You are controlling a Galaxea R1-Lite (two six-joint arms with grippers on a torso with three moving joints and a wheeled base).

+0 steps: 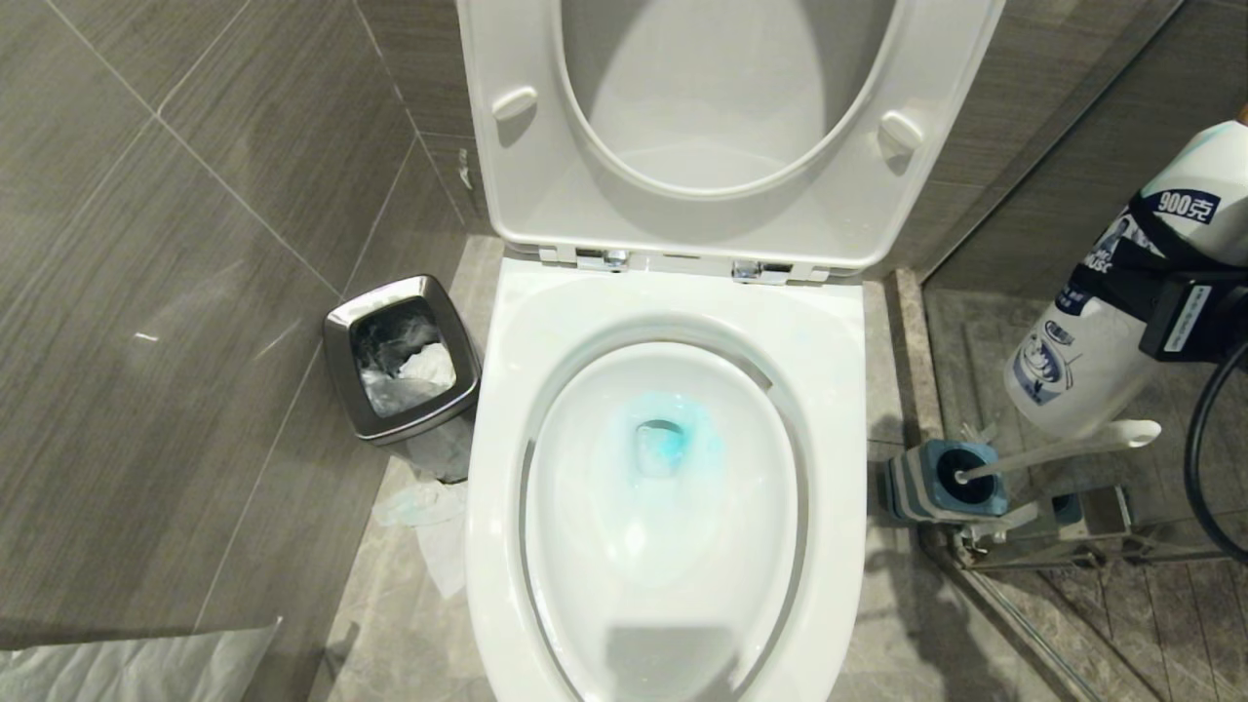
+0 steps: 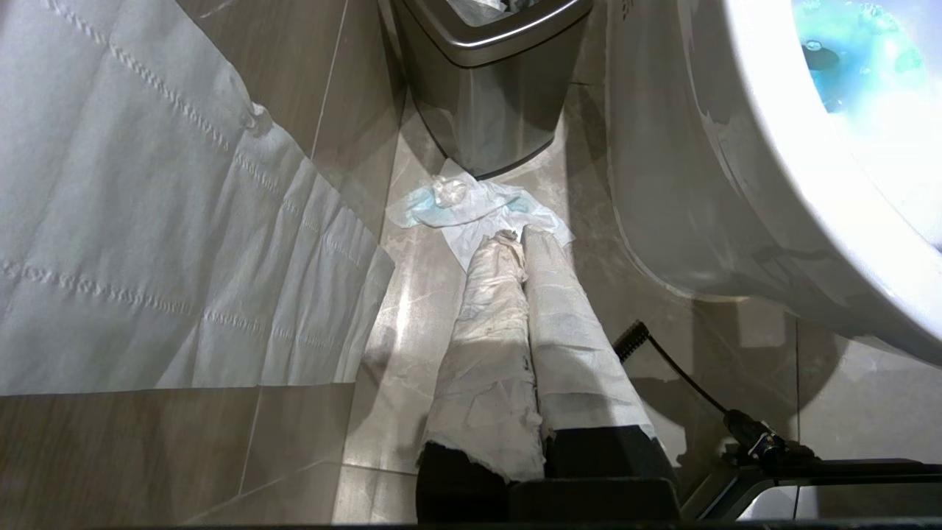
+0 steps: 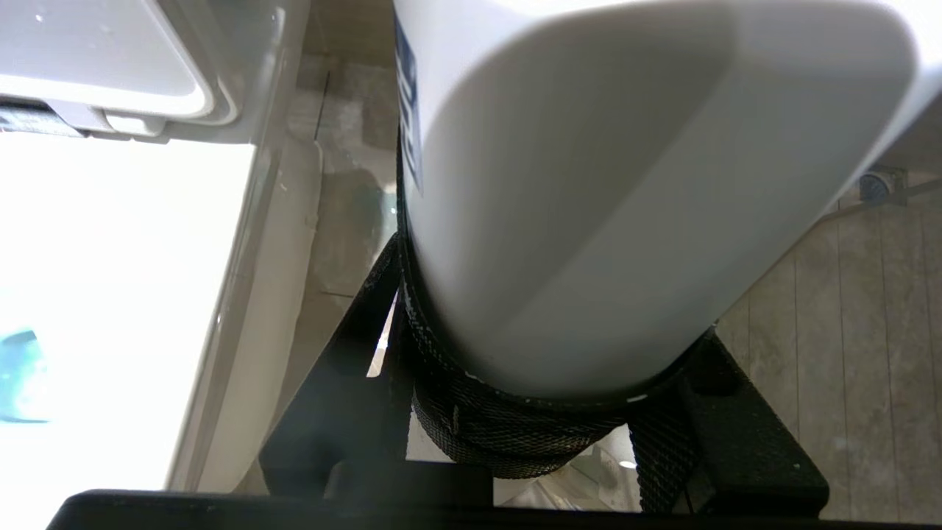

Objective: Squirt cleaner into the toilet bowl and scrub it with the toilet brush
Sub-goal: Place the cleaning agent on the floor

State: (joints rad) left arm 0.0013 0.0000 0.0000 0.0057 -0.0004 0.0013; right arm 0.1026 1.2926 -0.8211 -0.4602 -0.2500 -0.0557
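The toilet bowl [image 1: 673,322] is glossy white, with a teal-blue stain pooled around its drain. The cleaner [image 1: 1121,302] is a white bottle with dark navy label bands, white lettering and a blue-and-white picture. The toilet brush [image 1: 1063,450] has a creamy white handle, and its holder [image 1: 941,480] is blue with grey stripes. The bin [image 1: 400,375] is dark grey-brown with a shiny metallic rim. The wall tiles [image 1: 175,253] are streaked grey-brown. Tissue [image 2: 471,210] on the floor is white, tinged blue.
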